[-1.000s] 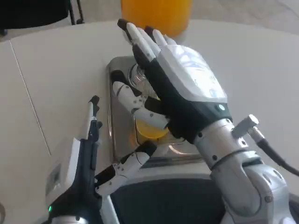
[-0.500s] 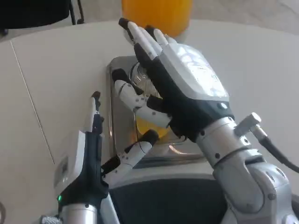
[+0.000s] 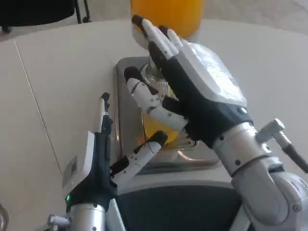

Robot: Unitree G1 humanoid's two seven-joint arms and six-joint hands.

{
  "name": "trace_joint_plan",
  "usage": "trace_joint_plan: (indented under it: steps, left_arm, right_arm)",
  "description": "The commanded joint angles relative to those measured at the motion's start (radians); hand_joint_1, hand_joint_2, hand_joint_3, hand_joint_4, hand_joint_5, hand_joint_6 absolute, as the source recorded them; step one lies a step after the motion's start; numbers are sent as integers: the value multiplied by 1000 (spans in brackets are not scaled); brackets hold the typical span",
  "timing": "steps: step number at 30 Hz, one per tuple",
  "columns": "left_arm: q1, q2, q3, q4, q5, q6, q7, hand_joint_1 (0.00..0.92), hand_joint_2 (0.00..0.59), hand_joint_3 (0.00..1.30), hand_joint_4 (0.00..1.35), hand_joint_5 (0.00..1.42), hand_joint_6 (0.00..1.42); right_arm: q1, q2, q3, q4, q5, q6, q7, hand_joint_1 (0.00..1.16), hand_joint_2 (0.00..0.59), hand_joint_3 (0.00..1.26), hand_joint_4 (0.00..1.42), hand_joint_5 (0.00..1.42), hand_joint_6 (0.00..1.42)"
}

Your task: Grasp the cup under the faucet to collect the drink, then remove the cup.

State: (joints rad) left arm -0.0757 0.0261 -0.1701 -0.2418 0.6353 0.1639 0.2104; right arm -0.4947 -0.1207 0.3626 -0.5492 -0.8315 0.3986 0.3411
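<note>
A clear cup (image 3: 157, 130) with orange drink in its bottom stands on the steel drip tray (image 3: 126, 120), below the orange dispenser tank (image 3: 166, 14). My right hand (image 3: 192, 91) covers most of the cup. Its fingers stretch straight toward the tank, and its thumb (image 3: 144, 96) reaches out over the cup's left front, but the cup stands well below the hand. No closed grip shows. My left hand (image 3: 98, 163) hovers at the tray's near left corner, holding nothing, with one finger pointing up and the thumb out toward the tray.
The white table (image 3: 62, 72) spreads to the left and far right of the tray. The robot's dark chest edge (image 3: 173, 207) lies just below the tray. A dark chair base stands beyond the table at the top left.
The whole picture has shifted, so the camera moved. My left hand has come closer to the tray. The cup keeps its place on the tray, and the right hand stays in the air high above it.
</note>
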Motion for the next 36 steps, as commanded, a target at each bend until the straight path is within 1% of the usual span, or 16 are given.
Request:
trace_joint_plan:
  steps: [1,4,7,11,15,16,17,20,22,23,24,29,30,32,33,36]
  left_arm:
    - [-9,8,8,21,-11,1,4,203,38,0,0,180,339]
    - [-19,10,15,33,-18,-1,3,199,39,0,0,181,340]
    - [-27,14,18,41,-26,-3,4,196,39,0,0,182,341]
    - [-36,18,18,50,-36,-3,4,194,39,0,0,183,342]
    - [-40,22,17,57,-41,-7,3,194,39,0,0,184,343]
    - [-41,23,17,59,-43,-8,3,193,39,0,0,184,343]
    - [-41,23,17,60,-44,-9,3,193,39,0,0,184,343]
    - [-44,26,20,65,-51,-14,1,193,39,0,0,185,344]
    - [-44,29,20,67,-54,-15,0,193,39,0,0,188,344]
    - [-44,30,21,67,-55,-15,0,193,39,0,0,189,344]
    - [-43,31,21,68,-55,-15,1,193,39,0,0,190,345]
    - [-41,34,21,72,-57,-16,2,192,39,0,0,193,346]
    - [-41,34,21,73,-57,-16,3,192,39,0,0,194,346]
    - [-43,33,20,76,-57,-18,6,192,39,0,0,194,346]
    - [-44,33,20,77,-56,-19,7,192,39,0,0,195,346]
    - [-50,27,19,86,-56,-23,16,192,39,0,0,195,347]
  right_arm:
    - [56,-12,-23,-25,61,-13,29,76,527,0,0,0,0]
    - [79,-31,-54,-56,93,-32,25,76,527,0,0,0,0]
    - [110,-50,-76,-104,113,-47,26,68,542,0,0,0,0]
    - [154,-81,-101,-182,123,-41,48,65,543,0,0,0,0]
    - [190,-98,-120,-241,122,-39,61,67,547,0,0,0,0]
    - [201,-104,-125,-256,120,-38,66,117,553,0,0,0,0]
    - [217,-111,-131,-274,113,-37,72,184,543,0,0,0,0]
    - [287,-144,-143,-327,63,-58,76,355,523,0,0,0,0]
    - [331,-166,-148,-349,31,-73,86,459,492,0,0,0,0]
    - [354,-177,-152,-360,19,-78,93,492,494,0,0,0,0]
    - [377,-186,-157,-371,10,-84,99,515,482,5,0,0,0]
    - [466,-201,-174,-408,-11,-102,131,546,464,4,0,0,0]
    - [486,-201,-173,-417,-22,-104,139,563,473,5,0,0,0]
    - [515,-199,-167,-434,-48,-102,160,585,461,5,0,0,0]
    - [528,-196,-164,-442,-64,-100,172,600,472,5,0,0,0]
    - [575,-187,-156,-467,-107,-99,209,625,462,5,0,0,0]
